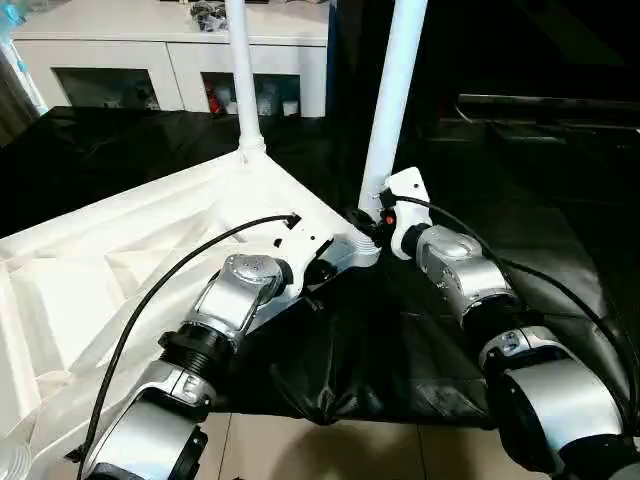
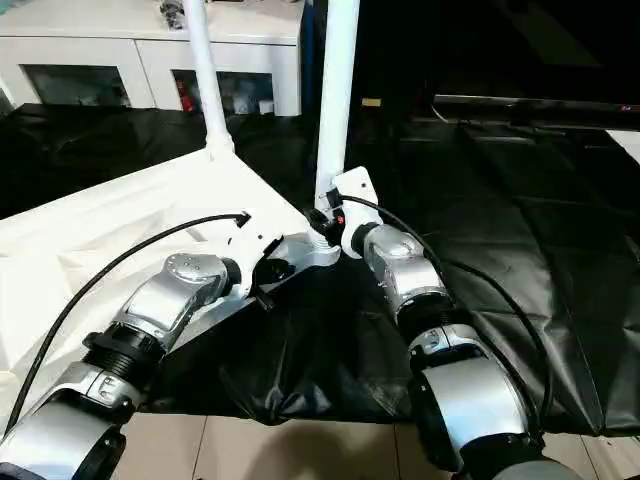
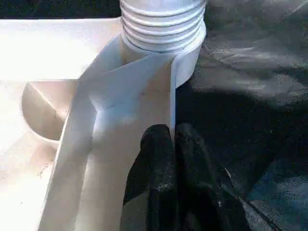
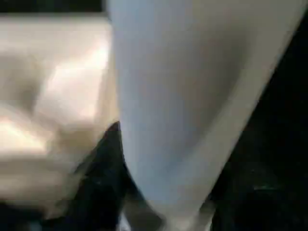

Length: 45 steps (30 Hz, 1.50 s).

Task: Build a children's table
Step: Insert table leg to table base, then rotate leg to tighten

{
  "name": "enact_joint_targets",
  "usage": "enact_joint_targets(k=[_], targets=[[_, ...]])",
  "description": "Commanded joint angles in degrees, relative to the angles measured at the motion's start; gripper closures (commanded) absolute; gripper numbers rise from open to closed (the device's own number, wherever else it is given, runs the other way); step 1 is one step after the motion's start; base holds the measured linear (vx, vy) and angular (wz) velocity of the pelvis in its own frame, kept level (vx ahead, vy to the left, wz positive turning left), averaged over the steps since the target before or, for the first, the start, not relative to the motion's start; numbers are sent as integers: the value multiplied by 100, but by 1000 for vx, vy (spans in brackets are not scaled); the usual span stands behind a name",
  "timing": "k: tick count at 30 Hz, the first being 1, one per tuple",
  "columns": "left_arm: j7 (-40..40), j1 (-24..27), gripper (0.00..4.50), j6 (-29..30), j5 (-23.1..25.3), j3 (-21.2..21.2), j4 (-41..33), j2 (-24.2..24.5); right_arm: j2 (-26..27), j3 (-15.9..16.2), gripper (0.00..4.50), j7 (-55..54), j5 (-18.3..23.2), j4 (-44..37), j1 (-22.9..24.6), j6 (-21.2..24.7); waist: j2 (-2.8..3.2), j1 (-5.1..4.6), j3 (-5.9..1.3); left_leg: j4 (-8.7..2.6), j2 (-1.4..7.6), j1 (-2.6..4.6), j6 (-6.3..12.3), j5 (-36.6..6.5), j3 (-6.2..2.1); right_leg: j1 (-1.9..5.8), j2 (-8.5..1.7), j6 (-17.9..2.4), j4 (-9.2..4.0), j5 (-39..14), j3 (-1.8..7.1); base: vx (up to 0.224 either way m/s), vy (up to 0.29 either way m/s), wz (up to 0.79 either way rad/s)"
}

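The white tabletop (image 1: 120, 260) lies upside down on the black-draped table, ribbed underside up. Two white legs stand upright in its corner sockets: one at the far corner (image 1: 243, 80) and one at the near right corner (image 1: 390, 110). My left gripper (image 3: 173, 144) is shut on the tabletop's thin rim, just short of the near right socket, where the leg's ribbed collar (image 3: 163, 24) sits. From the other side, my right gripper (image 1: 372, 222) clasps the base of that same leg (image 4: 183, 96), with a black finger (image 4: 101, 163) against the tube.
The black-draped table (image 1: 520, 180) stretches away to the right and back. Its front edge hangs over the tiled floor (image 1: 300, 450) just under my forearms. A white cabinet (image 1: 170, 50) stands behind the table. A dark screen (image 1: 550, 100) is at the back right.
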Motion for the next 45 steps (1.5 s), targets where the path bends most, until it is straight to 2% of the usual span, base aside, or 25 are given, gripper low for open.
enact_joint_targets(k=[1,2,5,8,10,11,13,14,16,17,20,21,23,25,29,31,33,36,40,42,45], targets=[[-100,-240,450,-267,-118,76,-591,14,-4,34,175,9,-113,363,168,224,34,46,-427,-394,190,37,188,-1491,-56,341,-322,-1464,-356,-1085,262,0,0,0],[-129,-227,450,-262,-127,71,-611,26,-11,33,157,14,-127,379,145,181,35,43,-419,-386,187,24,237,-1371,-47,334,-314,-1512,-338,-907,264,0,0,0],[-334,-160,450,-313,-175,29,-709,107,-83,85,137,139,-179,270,101,114,57,56,-421,-378,188,29,269,-1313,-44,343,-327,-1562,-333,-878,261,0,0,0],[-527,-101,450,-352,-201,-16,-783,209,-188,57,101,356,-113,-2,115,155,49,80,-465,-341,188,-3,371,-1003,-41,372,-326,-1626,-269,-468,268,0,0,0],[-704,-52,450,-398,-236,-49,-844,293,-302,93,95,650,-66,-318,190,183,53,106,-472,-301,178,-19,547,-659,-24,350,-308,-1730,-225,-23,264,0,0,0],[-792,-40,450,-464,-242,-65,-847,329,-358,98,95,851,-37,-457,225,204,99,141,-462,-292,178,-21,635,-635,-24,354,-309,-1755,-218,25,259,0,0,0],[-881,-25,450,-502,-256,-79,-855,364,-421,116,95,1058,-11,-612,273,230,59,167,-469,-282,181,-18,705,-608,-15,363,-306,-1779,-212,53,256,0,0,0],[-973,-8,450,-520,-268,-95,-869,404,-498,150,95,1274,12,-797,343,245,66,180,-457,-279,179,-27,728,-619,-12,358,-307,-1767,-214,-21,255,0,0,0],[-1217,45,450,-646,-294,-159,-914,505,-683,249,95,1723,48,-1192,520,293,68,220,-446,-278,187,-21,734,-675,-10,361,-303,-1683,-232,-189,250,0,0,0],[-1444,80,450,-839,-319,-210,-919,571,-843,354,95,2081,58,-1479,662,298,110,241,-439,-283,195,-8,721,-717,-16,346,-288,-1643,-259,-271,244,0,0,0],[-1824,158,450,-1075,-379,-283,-940,668,-1071,503,95,2604,133,-1943,905,382,117,293,-445,-281,209,-3,639,-805,-11,334,-302,-1646,-240,-329,257,0,0,0],[-1824,158,450,-1075,-379,-283,-940,668,-1071,503,95,2604,133,-1943,905,382,146,308,-437,-283,206,2,621,-859,-17,330,-299,-1630,-251,-401,253,0,0,0],[-2085,227,450,-1065,-420,-357,-987,764,-1289,669,95,3089,220,-2394,1171,512,130,349,-431,-296,223,35,544,-965,-14,328,-290,-1559,-274,-556,260,0,0,0],[-2366,291,450,-1247,-438,-470,-1003,885,-1488,796,95,3517,267,-2812,1451,626,157,360,-424,-302,220,13,530,-992,-21,331,-293,-1543,-274,-587,263,0,0,0],[-2668,353,450,-1558,-401,-585,-949,1021,-1724,975,95,3966,284,-3304,1786,781,147,382,-414,-312,212,3,451,-1141,-32,332,-305,-1447,-307,-855,265,0,0,0],[-2812,381,450,-1683,-387,-621,-927,1077,-1808,1042,95,4089,269,-3497,1901,867,150,400,-394,-329,214,13,384,-1314,-39,323,-307,-1338,-341,-1189,266,0,0,0],[-2920,400,450,-1729,-390,-638,-923,1119,-1848,1083,95,4120,236,-3599,1950,919,154,395,-403,-333,215,13,327,-1351,-43,319,-312,-1306,-347,-1253,269,0,0,0],[-3080,439,450,-1750,-416,-651,-954,1177,-1890,1123,129,4126,202,-3700,1999,1004,166,386,-403,-342,217,23,272,-1383,-48,310,-307,-1309,-340,-1262,268,0,0,0],[-3167,458,450,-1848,-404,-655,-911,1243,-1888,1132,141,4162,236,-3853,2067,1177,154,386,-423,-322,208,6,318,-1203,-45,322,-303,-1343,-314,-1036,270,0,0,0],[-3186,459,450,-1879,-400,-649,-882,1244,-1887,1136,162,4160,226,-3909,2111,1220,139,387,-430,-312,208,7,353,-1119,-39,321,-302,-1359,-301,-956,269,0,0,0],[-3204,462,450,-1893,-394,-633,-861,1237,-1884,1146,172,4153,213,-3935,2144,1240,136,389,-424,-314,212,12,351,-1149,-36,313,-307,-1354,-312,-1045,269,0,0,0]])
